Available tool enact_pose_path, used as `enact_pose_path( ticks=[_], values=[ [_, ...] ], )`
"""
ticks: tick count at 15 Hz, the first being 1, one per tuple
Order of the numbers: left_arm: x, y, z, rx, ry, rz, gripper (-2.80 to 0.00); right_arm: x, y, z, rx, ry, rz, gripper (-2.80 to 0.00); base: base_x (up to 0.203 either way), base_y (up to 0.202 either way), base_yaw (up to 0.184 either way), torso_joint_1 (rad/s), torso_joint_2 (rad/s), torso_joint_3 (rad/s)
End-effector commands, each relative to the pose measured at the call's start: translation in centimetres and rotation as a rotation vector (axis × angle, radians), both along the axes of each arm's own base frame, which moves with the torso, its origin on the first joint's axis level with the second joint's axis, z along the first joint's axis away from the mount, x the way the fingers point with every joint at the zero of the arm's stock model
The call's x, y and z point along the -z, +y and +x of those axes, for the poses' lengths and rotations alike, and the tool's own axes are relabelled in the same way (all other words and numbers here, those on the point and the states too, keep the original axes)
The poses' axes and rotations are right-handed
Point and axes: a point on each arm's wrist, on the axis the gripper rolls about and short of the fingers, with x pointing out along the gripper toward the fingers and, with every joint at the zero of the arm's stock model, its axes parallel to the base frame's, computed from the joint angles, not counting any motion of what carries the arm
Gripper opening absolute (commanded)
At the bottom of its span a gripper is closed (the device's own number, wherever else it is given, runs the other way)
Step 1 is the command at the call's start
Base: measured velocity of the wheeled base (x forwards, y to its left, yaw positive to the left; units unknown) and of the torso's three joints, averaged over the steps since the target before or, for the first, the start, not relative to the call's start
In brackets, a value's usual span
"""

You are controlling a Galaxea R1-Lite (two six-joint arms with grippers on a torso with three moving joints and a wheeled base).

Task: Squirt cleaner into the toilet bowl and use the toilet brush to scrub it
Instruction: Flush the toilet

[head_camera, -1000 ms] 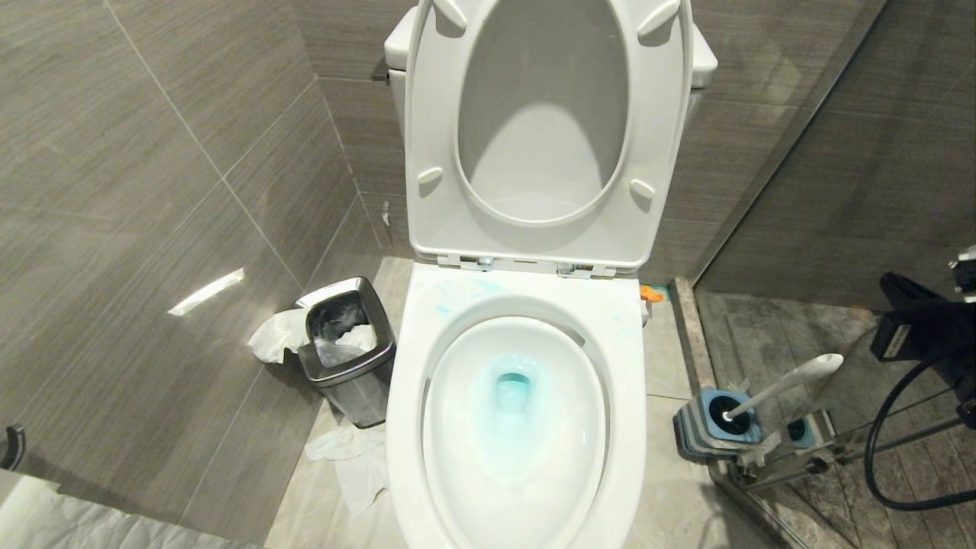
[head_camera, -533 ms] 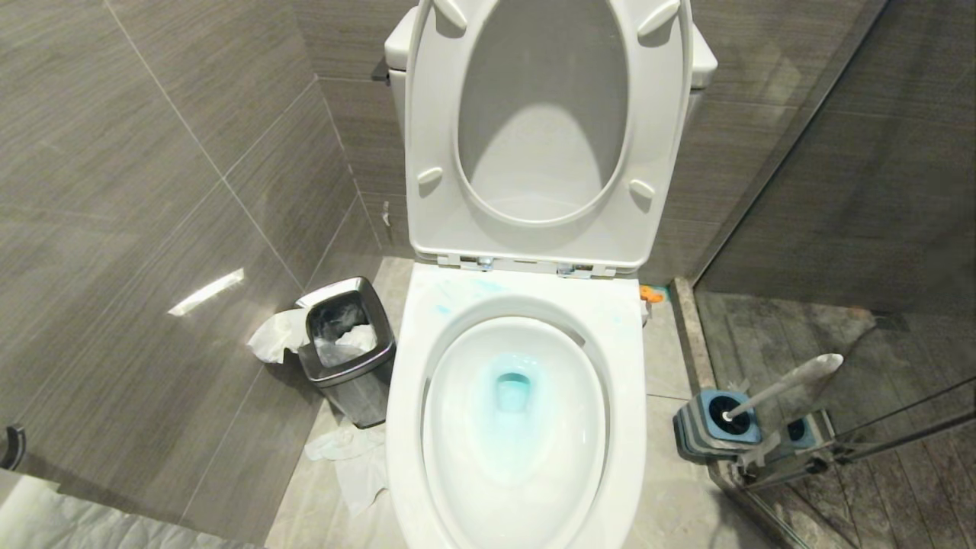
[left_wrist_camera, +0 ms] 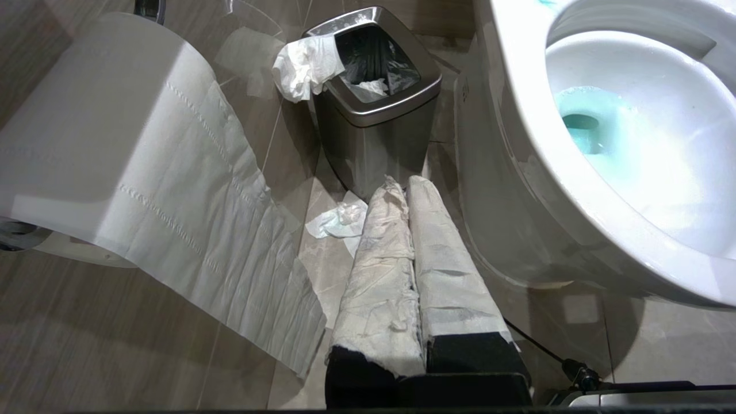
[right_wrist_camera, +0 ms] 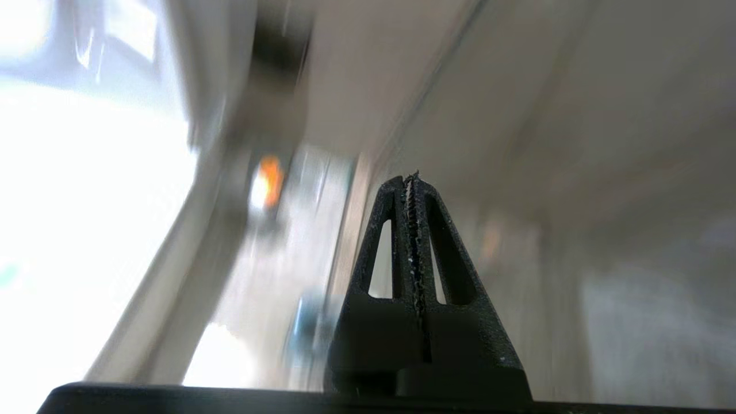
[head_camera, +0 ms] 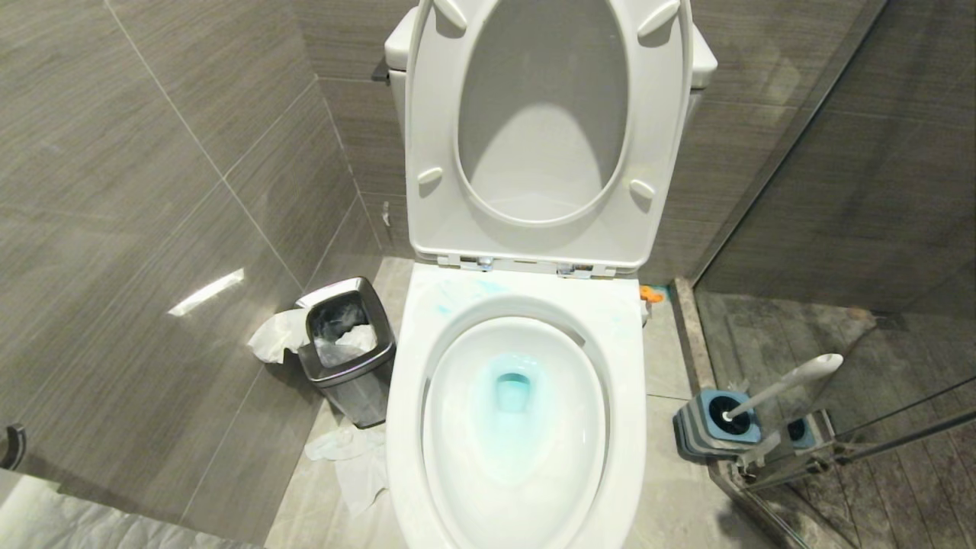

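Glossy white ceramic toilet bowl (head_camera: 515, 427), seat raised, with thin turquoise-blue cleaner (head_camera: 509, 389) pooled at the drain and smeared on the back rim. The slim white-handled toilet brush (head_camera: 785, 385) leans in its blue-and-grey holder (head_camera: 713, 427) on the floor to the right of the bowl. The left gripper (left_wrist_camera: 402, 187) (paper-wrapped) hangs near the steel bin (left_wrist_camera: 374, 109), jaws closed and empty; the right gripper (right_wrist_camera: 413, 178) likewise has closed, empty jaws. Judged next: open the right jaws, take the handle high, lift straight out.
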Motion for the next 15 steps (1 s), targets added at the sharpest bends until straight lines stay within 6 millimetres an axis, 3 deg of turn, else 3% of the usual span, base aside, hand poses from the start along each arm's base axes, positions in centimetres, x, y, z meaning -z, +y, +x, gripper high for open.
enact_pose_path(
  ticks=[1,3,9,15],
  values=[
    [0.1,0.0,0.0,0.0,0.004,-0.001,-2.8,2.5,0.3,-2.6,0.0,0.164,0.013,-2.8,0.0,0.0,0.0,0.0,0.0,0.0],
    [0.0,0.0,0.0,0.0,0.003,-0.001,-2.8,5.1,0.5,-4.6,0.002,0.217,-0.003,-2.8,0.0,0.0,0.0,0.0,0.0,0.0],
    [0.0,0.0,0.0,0.0,0.003,-0.001,-2.8,11.0,1.4,-11.6,-0.012,0.136,-0.073,-2.8,0.0,0.0,0.0,0.0,0.0,0.0],
    [0.0,0.0,0.0,0.0,0.003,-0.001,-2.8,14.7,1.5,-15.5,-0.061,-0.085,0.021,-2.8,0.0,0.0,0.0,0.0,0.0,0.0]
  ],
)
